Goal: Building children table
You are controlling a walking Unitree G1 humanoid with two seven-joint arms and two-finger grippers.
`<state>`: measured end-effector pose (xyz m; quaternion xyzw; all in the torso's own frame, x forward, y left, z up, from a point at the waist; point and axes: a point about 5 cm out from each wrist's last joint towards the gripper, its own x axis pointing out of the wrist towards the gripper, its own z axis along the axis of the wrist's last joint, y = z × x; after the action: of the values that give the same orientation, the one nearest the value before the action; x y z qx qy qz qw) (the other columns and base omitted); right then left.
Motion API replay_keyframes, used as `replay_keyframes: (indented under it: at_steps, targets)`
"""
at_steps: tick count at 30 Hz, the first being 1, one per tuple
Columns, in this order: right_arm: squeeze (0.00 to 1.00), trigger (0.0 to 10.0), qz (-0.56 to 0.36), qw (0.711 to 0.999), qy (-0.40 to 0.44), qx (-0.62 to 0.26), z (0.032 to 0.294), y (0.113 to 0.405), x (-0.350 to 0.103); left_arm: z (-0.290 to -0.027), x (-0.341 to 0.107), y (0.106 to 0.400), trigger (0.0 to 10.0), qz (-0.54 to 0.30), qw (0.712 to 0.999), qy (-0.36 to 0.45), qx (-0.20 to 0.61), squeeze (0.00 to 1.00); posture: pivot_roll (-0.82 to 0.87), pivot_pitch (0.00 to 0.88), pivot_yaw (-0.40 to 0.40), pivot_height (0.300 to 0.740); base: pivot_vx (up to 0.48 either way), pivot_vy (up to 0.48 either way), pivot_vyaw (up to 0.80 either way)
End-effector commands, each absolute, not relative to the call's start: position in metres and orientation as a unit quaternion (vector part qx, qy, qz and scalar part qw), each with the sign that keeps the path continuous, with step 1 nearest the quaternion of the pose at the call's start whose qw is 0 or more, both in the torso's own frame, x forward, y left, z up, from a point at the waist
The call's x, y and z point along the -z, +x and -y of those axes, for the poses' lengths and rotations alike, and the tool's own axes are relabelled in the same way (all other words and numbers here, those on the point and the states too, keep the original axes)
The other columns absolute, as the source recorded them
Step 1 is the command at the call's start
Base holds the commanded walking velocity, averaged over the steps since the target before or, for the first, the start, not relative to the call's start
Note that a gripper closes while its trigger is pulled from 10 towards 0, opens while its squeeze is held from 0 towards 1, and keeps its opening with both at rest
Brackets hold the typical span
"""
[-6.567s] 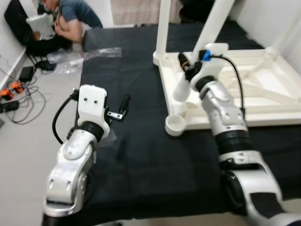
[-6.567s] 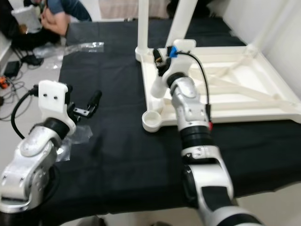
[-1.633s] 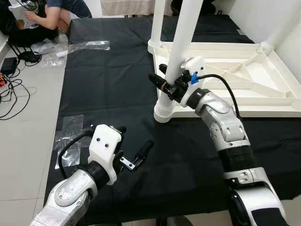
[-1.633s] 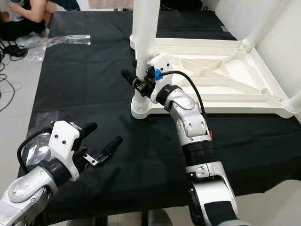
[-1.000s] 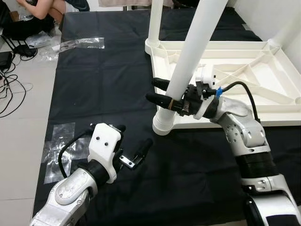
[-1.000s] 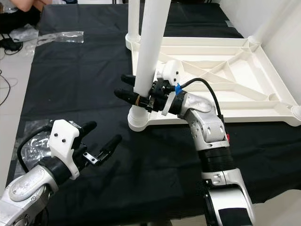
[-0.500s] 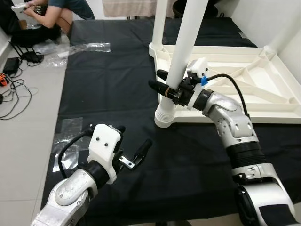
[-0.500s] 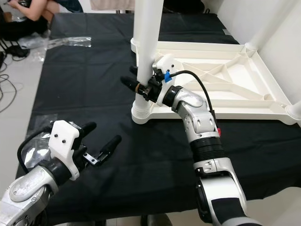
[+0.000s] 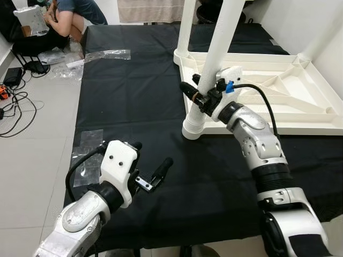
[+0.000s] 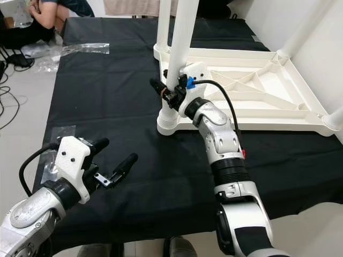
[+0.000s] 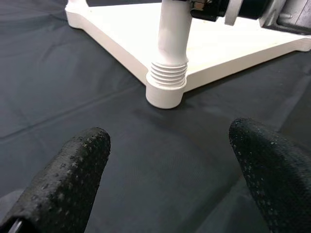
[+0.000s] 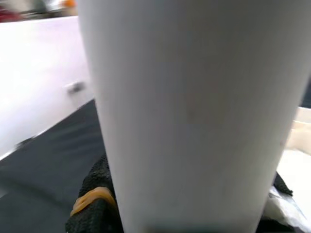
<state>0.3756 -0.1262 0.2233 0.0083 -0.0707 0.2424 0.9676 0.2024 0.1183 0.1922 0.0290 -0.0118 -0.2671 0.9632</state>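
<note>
The white children's table (image 9: 278, 93) lies upside down on a black cloth. A white leg (image 9: 217, 53) stands in the near left corner socket (image 9: 193, 128), leaning slightly, with its ribbed base (image 11: 167, 80) in the socket. My right gripper (image 9: 192, 85) is shut on that leg a little above the socket, and one black finger (image 12: 95, 204) shows beside the leg (image 12: 194, 111). My left gripper (image 9: 150, 156) hovers open above the cloth in front of that corner. Its fingers (image 11: 73, 174) are spread wide with nothing between them.
Another leg (image 9: 186, 27) stands at the far left corner and one (image 9: 321, 37) at the far right. A person (image 9: 53, 19) sits on the floor at the back left, near cables (image 9: 16, 75) and plastic bags (image 9: 104, 54). A clear plastic patch (image 9: 88, 155) lies at the cloth's left edge.
In the earliest frame the corner socket was empty and the leg was held above it; now the leg stands in it. The leg leans about as much as a second ago. The left gripper keeps hovering open.
</note>
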Motion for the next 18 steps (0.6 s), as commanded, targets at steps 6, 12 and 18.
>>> replay_keyframes:
  at_steps: [6,12,18]
  targets:
    - [0.0,10.0,-0.049,0.996,0.039,-0.069,0.137,0.38,-0.175,-0.119,-0.191,0.202,10.0,0.01,0.964,0.033,0.265,0.0,0.1,0.239,-0.076,0.74,0.0,0.0,0.0]
    - [0.0,10.0,-0.035,0.997,0.054,0.054,0.134,0.381,-0.187,-0.119,-0.191,0.202,10.0,0.011,0.964,0.033,0.264,0.0,0.11,0.243,-0.077,0.74,0.0,0.0,0.0]
    - [0.0,10.0,-0.014,0.976,0.087,0.197,0.127,0.375,-0.198,-0.118,-0.191,0.203,10.0,0.013,0.964,0.032,0.265,0.0,0.11,0.242,-0.076,0.74,0.0,0.0,0.0]
